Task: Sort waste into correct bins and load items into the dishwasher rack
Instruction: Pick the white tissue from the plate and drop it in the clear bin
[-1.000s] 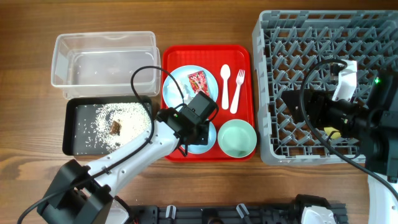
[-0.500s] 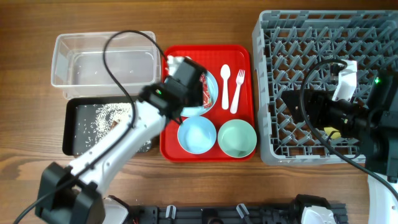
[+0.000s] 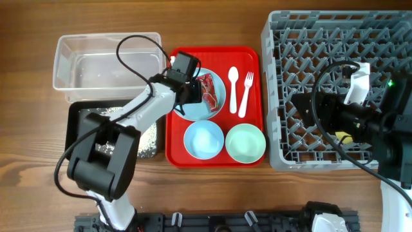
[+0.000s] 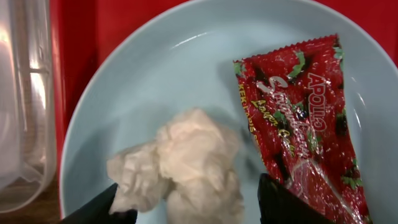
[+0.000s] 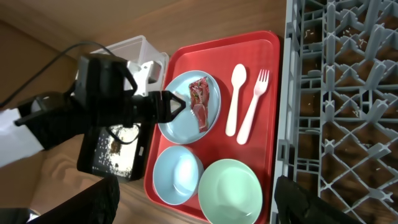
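The left gripper hangs low over the light blue plate. Its two jaws are spread apart, and the crumpled white tissue sits on the plate between them. I cannot tell if they touch it. The red snack wrapper lies flat on the same plate, just beside the tissue.

The plate sits on the red tray, in its far left corner. Nearer on the tray are the small blue bowl and the pale green bowl, side by side. The white spoon and white fork lie next to the plate.

The clear tub and the black tray with white crumbs are left of the red tray.

The right gripper is up over the grey dishwasher rack. Its jaws are wide apart with nothing in them.
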Robot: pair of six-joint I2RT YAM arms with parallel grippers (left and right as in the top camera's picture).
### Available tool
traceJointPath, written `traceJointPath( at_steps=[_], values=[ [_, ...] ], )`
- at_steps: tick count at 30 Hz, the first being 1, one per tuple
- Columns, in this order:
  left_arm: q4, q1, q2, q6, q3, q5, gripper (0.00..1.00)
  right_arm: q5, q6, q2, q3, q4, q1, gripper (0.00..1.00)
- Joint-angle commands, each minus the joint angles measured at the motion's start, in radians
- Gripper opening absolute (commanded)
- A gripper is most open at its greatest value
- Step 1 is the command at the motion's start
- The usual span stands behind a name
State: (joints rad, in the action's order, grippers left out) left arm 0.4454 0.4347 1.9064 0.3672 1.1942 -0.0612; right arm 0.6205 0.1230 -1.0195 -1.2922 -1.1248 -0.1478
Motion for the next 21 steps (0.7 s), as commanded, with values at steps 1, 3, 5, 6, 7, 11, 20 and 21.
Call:
traceJointPath(
  at_steps=[1, 3, 5, 6, 7, 11, 20, 21],
  values=[
    [0.001, 0.001, 0.019, -0.016, 0.004, 0.014, 0.19, 0.002, 0.010, -0.009, -0.016, 0.003, 0.005, 0.81],
    [0.010, 0.002, 0.001, -0.016, 0.007, 0.040, 0.04, 0.002, 0.010, -0.009, -0.016, 0.003, 0.005, 0.81],
    [0.056, 0.000, -0.041, -0.014, 0.029, 0.061, 0.04, 0.002, 0.011, -0.009, -0.016, 0.003, 0.005, 0.81],
    [0.091, -0.001, -0.066, -0.008, 0.046, 0.061, 0.04, 0.002, 0.010, -0.009, -0.016, 0.003, 0.005, 0.81],
    [0.125, -0.002, -0.094, -0.008, 0.066, 0.061, 0.04, 0.002, 0.010, -0.009, -0.016, 0.003, 0.005, 0.81],
    [0.220, -0.023, -0.214, -0.009, 0.137, -0.018, 0.04, 0.002, 0.011, -0.009, -0.016, 0.003, 0.005, 0.81],
    [0.159, -0.249, -0.228, -0.024, 0.140, -0.156, 0.23, 0.002, 0.011, -0.009, -0.016, 0.003, 0.005, 0.81],
    [0.151, -0.262, -0.215, -0.024, 0.140, -0.150, 0.59, 0.002, 0.011, -0.009, -0.016, 0.002, 0.005, 0.81]
  ],
)
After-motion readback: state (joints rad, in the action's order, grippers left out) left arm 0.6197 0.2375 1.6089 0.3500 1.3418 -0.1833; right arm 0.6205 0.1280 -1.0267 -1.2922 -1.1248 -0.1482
